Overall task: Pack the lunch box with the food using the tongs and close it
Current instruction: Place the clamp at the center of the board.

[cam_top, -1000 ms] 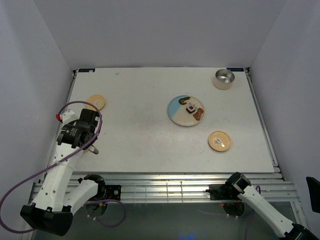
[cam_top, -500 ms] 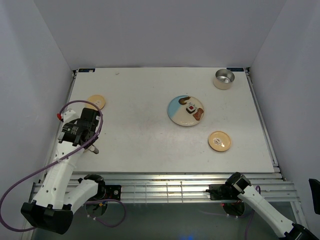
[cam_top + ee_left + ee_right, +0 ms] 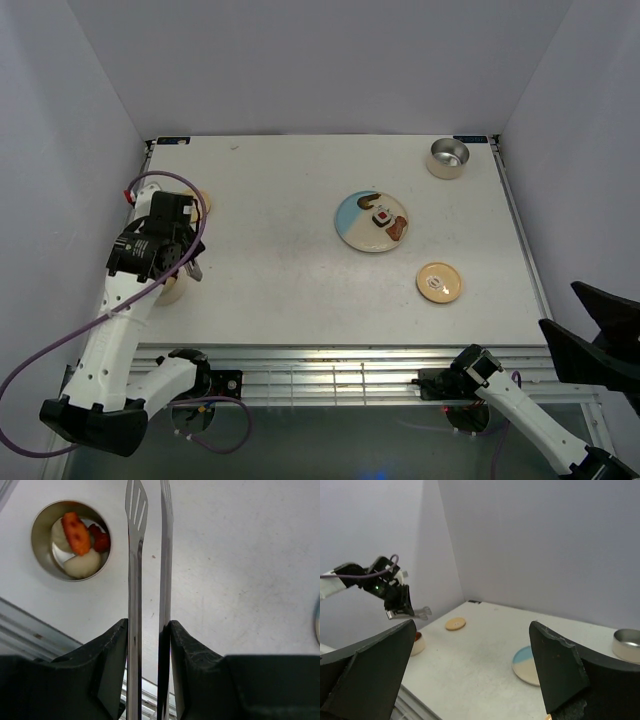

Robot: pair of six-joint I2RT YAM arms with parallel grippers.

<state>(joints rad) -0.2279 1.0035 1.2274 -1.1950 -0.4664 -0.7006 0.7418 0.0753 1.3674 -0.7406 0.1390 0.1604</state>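
My left gripper (image 3: 148,625) is shut on the tongs (image 3: 136,565), whose two silver arms run up between its fingers with a narrow gap at the tips. It hangs over the left side of the table (image 3: 160,245). Beside the tong tips stands a round metal lunch box (image 3: 42,555) holding food (image 3: 75,532): an orange piece, a red piece and pale lumps. More food (image 3: 385,219) lies on the blue-and-white plate (image 3: 352,222), including a brown sausage (image 3: 398,229). At the lower right my right gripper (image 3: 600,340) is open, empty, and raised above the near edge.
A second metal bowl (image 3: 448,157) stands at the back right. One tan round lid (image 3: 439,282) lies near the plate. Another tan lid (image 3: 455,624) lies at the left, mostly covered by my left arm in the top view. Walls close in left and right.
My left gripper has drawn away from the near edge with the tongs, uncovering the lunch box below it. My right gripper has moved further into the top view at the lower right.
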